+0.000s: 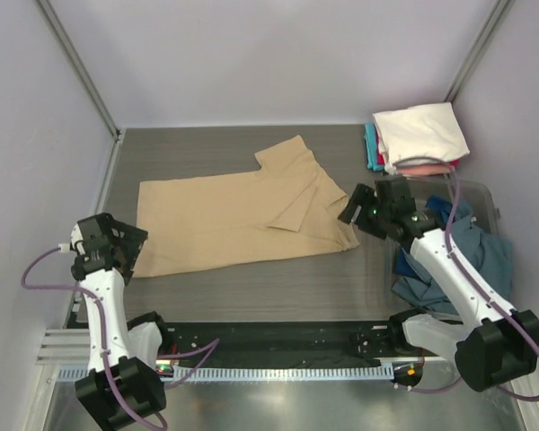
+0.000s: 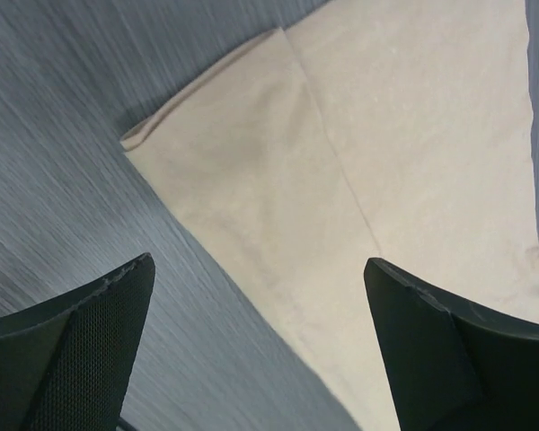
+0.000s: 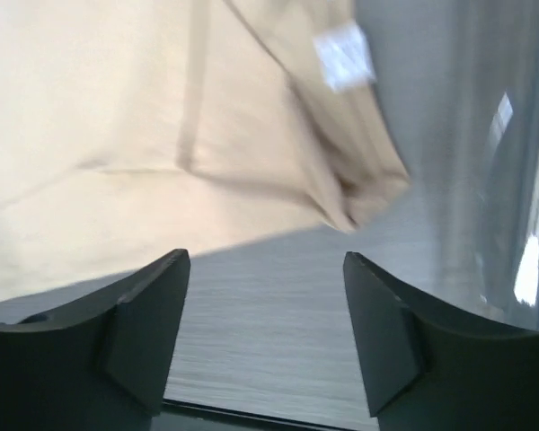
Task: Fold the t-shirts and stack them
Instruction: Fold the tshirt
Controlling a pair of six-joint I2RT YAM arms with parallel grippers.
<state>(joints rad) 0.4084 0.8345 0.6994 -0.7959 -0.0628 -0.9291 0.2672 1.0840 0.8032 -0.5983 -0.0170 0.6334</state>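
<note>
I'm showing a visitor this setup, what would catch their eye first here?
The tan t-shirt spread across the middle of the table, its right end partly folded. Then the folded stack, white on top, in the far right corner, with blue shirts heaped nearer at the right. The left gripper and right gripper stand open at the tan shirt's ends.

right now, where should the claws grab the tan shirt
Probably the shirt's far side, left claw on the left end's far corner, right claw on the far sleeve still sticking out: it lies flat and each open claw is by its end of the shirt.
</note>
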